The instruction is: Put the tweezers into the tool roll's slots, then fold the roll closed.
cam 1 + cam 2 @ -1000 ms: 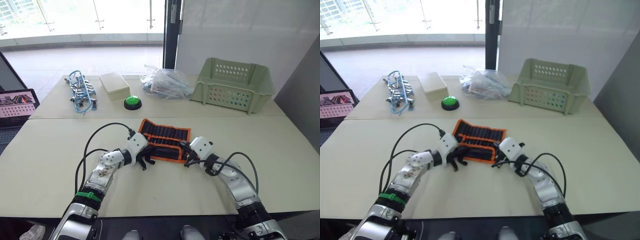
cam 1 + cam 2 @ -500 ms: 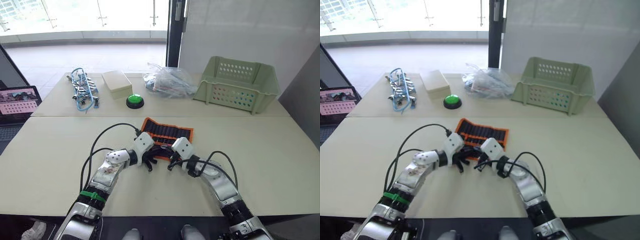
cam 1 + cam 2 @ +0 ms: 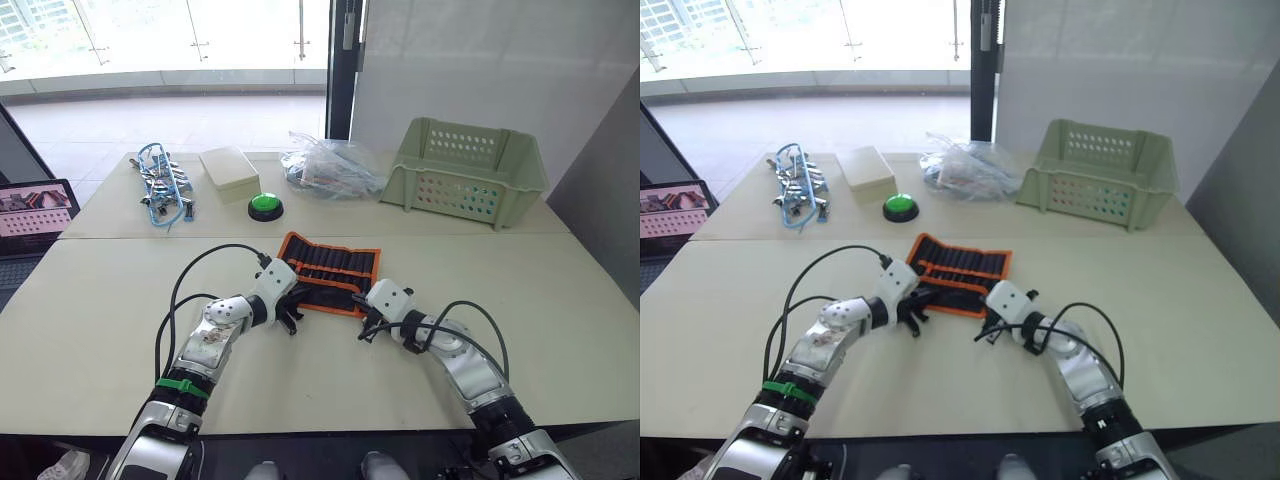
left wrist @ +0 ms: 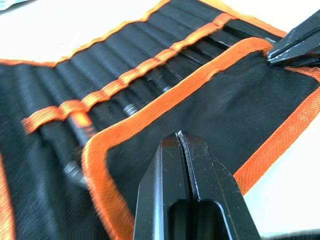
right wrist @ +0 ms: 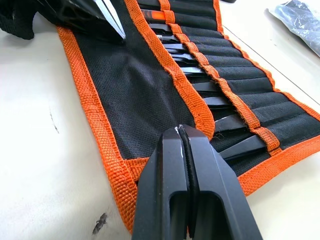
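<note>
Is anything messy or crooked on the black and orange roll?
Nothing looks broken or spilled. The tool roll lies a bit slanted on the table, and its near flap is folded over the lower part. The tweezers sit in their slots. Both grippers, left and right, are shut at that flap.

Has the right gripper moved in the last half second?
Yes. The right gripper has come down a little at the near right corner of the tool roll.

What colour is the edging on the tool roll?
Orange, bordering the black fabric of the tool roll; it shows best in the right wrist view.
</note>
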Action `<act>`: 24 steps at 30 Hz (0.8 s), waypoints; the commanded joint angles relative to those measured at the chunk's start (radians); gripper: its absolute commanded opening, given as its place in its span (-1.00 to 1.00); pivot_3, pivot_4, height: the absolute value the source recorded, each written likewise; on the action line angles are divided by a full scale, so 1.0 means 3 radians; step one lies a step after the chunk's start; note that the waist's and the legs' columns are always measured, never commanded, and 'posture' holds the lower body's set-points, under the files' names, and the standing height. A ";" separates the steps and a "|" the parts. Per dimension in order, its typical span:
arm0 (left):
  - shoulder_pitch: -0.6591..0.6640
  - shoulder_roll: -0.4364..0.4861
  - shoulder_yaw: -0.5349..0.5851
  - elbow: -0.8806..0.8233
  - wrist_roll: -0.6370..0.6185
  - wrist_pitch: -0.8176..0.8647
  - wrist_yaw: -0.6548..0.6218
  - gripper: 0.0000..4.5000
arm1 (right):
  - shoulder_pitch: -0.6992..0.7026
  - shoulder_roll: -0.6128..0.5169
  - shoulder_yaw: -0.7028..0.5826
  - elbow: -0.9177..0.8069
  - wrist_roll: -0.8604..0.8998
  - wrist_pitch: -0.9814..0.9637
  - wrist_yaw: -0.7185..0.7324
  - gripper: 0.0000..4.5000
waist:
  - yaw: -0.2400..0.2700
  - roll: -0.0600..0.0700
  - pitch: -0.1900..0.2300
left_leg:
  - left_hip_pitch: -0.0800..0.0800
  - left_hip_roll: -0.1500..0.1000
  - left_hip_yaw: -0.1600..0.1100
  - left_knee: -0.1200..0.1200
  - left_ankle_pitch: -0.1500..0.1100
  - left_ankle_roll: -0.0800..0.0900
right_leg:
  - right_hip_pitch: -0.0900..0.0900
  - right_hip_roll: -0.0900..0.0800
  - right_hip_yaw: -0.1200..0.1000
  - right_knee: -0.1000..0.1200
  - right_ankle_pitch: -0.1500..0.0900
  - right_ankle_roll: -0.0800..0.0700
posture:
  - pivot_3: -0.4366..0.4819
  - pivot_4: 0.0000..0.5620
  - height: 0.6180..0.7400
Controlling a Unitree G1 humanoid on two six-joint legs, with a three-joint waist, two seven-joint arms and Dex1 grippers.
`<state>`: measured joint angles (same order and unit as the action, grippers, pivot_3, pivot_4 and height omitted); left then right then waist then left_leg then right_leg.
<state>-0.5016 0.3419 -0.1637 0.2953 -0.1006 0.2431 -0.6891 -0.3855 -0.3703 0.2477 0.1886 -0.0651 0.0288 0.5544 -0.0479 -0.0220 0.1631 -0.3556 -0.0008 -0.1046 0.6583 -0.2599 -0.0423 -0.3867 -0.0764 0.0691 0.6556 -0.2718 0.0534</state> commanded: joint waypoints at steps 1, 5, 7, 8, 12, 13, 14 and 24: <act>0.0075 -0.0001 0.0066 -0.0248 -0.0116 0.0083 -0.0083 -1.00 | -0.0046 0.0135 -0.0147 -0.0195 0.0168 -0.0074 -0.0036 -0.99 | 0.0001 0.0000 0.0000 | -0.0001 0.0000 0.0000 0.0000 0.0000 0.0000 | -0.0001 0.0000 0.0000 0.0000 0.0000 0.0000 | -0.05 -0.47 1.00; 0.0046 0.0018 0.0106 -0.0403 -0.0146 0.0169 -0.0081 -1.00 | -0.0156 0.0315 -0.0216 -0.0300 0.0280 -0.0117 -0.0058 -0.99 | 0.0007 0.0000 0.0001 | -0.0027 0.0000 -0.0002 0.0002 0.0000 0.0000 | -0.0026 -0.0001 0.0000 0.0001 0.0001 -0.0001 | -0.05 -0.47 1.00; 0.0029 0.0022 0.0116 -0.0409 -0.0140 0.0196 -0.0083 -1.00 | -0.0216 0.0402 -0.0202 -0.0216 0.0247 -0.0049 -0.0113 -0.99 | 0.0008 0.0000 0.0001 | -0.0047 -0.0002 -0.0001 0.0006 0.0001 -0.0001 | -0.0049 -0.0003 0.0000 0.0007 0.0002 -0.0002 | -0.05 -0.47 1.00; 0.0024 0.0019 0.0120 -0.0406 -0.0138 0.0203 -0.0082 -1.00 | -0.0231 0.0417 -0.0177 -0.0168 0.0198 -0.0026 -0.0136 -0.99 | 0.0010 0.0000 0.0001 | -0.0053 -0.0003 -0.0001 0.0007 0.0001 -0.0002 | -0.0056 -0.0003 0.0001 0.0009 0.0002 -0.0003 | -0.05 -0.47 1.00; 0.0008 0.0019 0.0054 -0.0300 -0.0023 0.0268 -0.0033 -1.00 | -0.0221 0.0393 0.0019 -0.0032 -0.0018 0.0130 -0.0110 -0.99 | 0.0022 0.0000 0.0001 | -0.0053 -0.0003 -0.0002 0.0006 0.0001 -0.0002 | -0.0057 -0.0003 0.0000 0.0009 0.0002 -0.0003 | -0.05 -0.47 1.00; 0.0009 0.0025 0.0024 -0.0281 0.0024 0.0296 -0.0009 -1.00 | -0.0207 0.0384 0.0055 -0.0027 -0.0049 0.0174 -0.0093 -0.99 | 0.0024 0.0000 0.0001 | -0.0054 -0.0003 -0.0001 0.0006 0.0001 -0.0002 | -0.0057 -0.0004 0.0000 0.0007 0.0002 -0.0003 | -0.05 -0.47 1.00; 0.0009 0.0037 -0.0018 -0.0264 0.0086 0.0330 0.0017 -1.00 | -0.0194 0.0374 0.0079 -0.0019 -0.0074 0.0188 -0.0077 -0.99 | 0.0023 0.0000 0.0001 | -0.0055 -0.0004 -0.0001 0.0006 0.0001 -0.0002 | -0.0057 -0.0004 0.0000 0.0007 0.0002 -0.0003 | -0.05 -0.47 1.00; 0.0083 0.0067 -0.0015 -0.0240 0.0147 0.0631 0.0184 -1.00 | -0.0149 0.0184 0.0050 0.0094 -0.0254 0.0741 -0.0181 -0.99 | 0.0021 0.0002 -0.0002 | -0.0039 -0.0003 -0.0001 0.0006 0.0001 -0.0001 | -0.0038 -0.0002 0.0000 0.0005 0.0002 -0.0002 | -0.05 -0.47 1.00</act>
<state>-0.5065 0.3449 -0.1744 0.2021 -0.0740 0.3866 -0.6464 -0.4548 -0.2838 0.2951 0.1842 -0.1147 0.1807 0.5239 -0.0415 -0.0216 0.1626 -0.3665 -0.0016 -0.1050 0.6600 -0.2596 -0.0428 -0.3967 -0.0771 0.0689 0.6568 -0.2713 0.0527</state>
